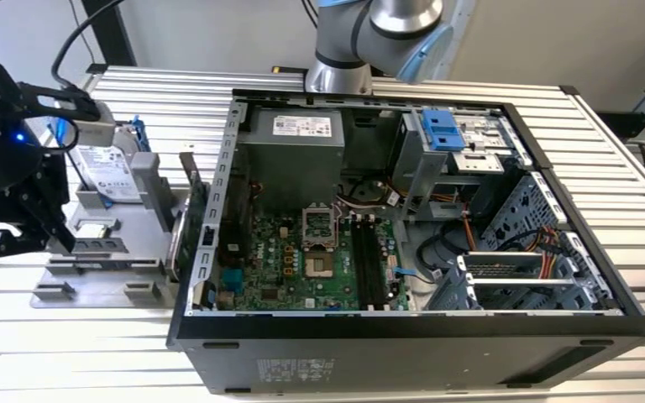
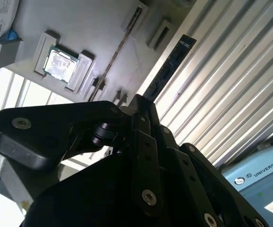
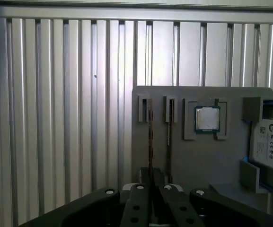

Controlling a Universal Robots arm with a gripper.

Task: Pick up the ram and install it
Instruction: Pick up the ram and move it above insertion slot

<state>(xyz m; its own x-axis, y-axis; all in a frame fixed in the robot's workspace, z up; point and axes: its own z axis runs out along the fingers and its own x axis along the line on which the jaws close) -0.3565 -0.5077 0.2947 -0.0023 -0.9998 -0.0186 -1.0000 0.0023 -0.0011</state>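
We see the ram (image 2: 167, 71) (image 3: 150, 142) as a long dark stick running straight out from between the fingertips. One end is pinched there, and the other reaches past a slot holder of the grey fixture (image 3: 198, 161). The gripper (image 2: 142, 104) (image 3: 150, 174) is drawn narrow, clamped on that end. The stick is clear of its holder.

A second thin stick (image 3: 169, 127) lies just beside and parallel to it. A processor chip (image 3: 207, 118) sits in a pocket near that one.

In the exterior view, the gripper (image 1: 54, 235) hangs over the fixture (image 1: 98, 277). This is at 9 o'clock from the open computer case (image 1: 412, 336), well apart from the motherboard (image 1: 289, 269). The hard drive (image 1: 110, 172) stands at 1 o'clock from the gripper.
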